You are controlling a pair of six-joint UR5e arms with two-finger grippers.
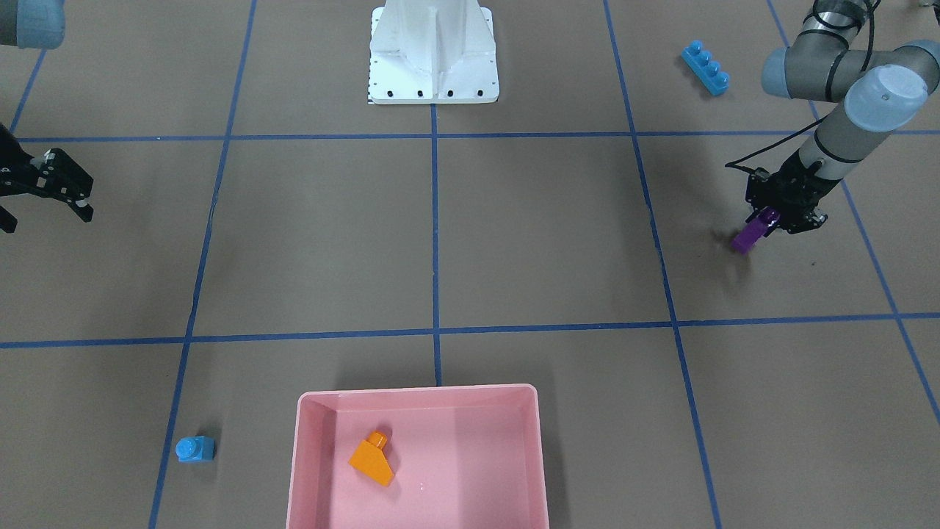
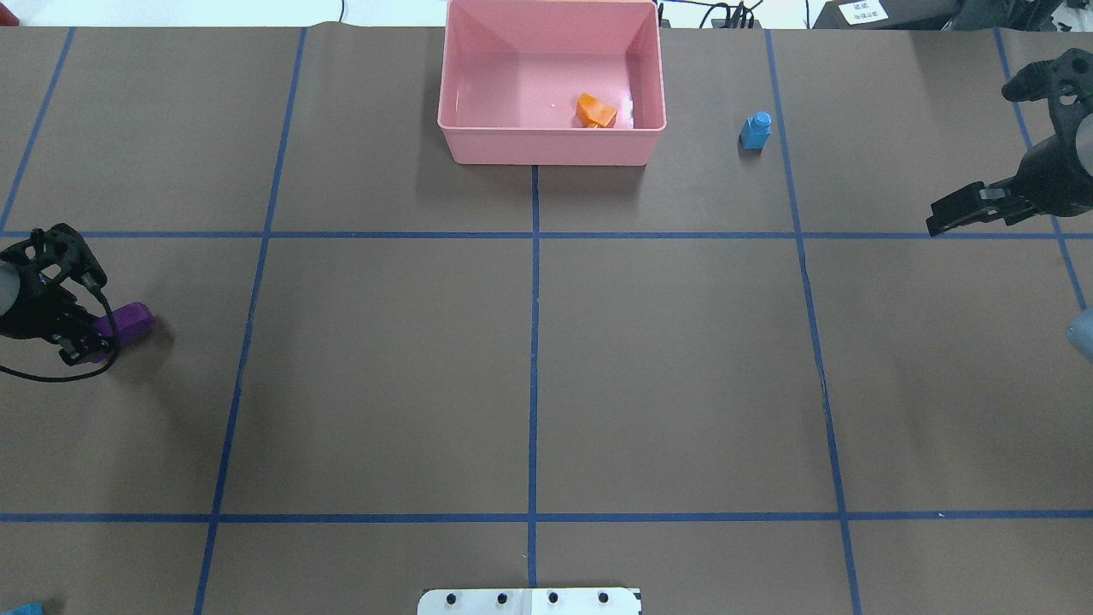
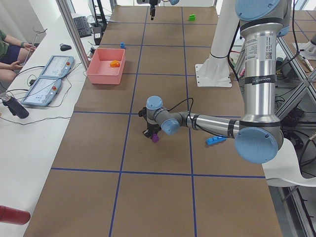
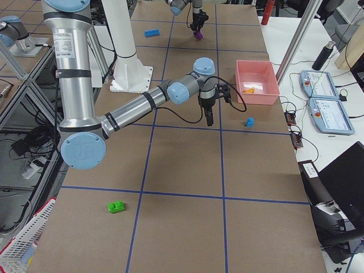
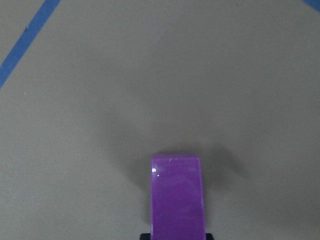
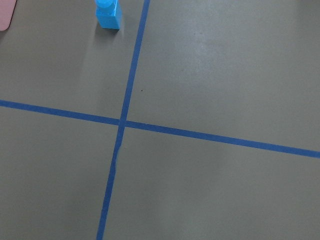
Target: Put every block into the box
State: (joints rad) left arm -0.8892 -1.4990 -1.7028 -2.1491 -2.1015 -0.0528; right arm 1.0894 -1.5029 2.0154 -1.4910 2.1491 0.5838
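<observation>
Left claw clenched on purple curved plastic wedge, far from shallow pink plastic box; only orange sloped brick inside so far.

Bright even light, soft shadows

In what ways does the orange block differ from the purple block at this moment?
The orange block lies inside the pink box; the purple block is far outside it. The orange block rests free on the box floor, while the purple block is clamped in the left gripper. Both are small plastic bricks.
</observation>
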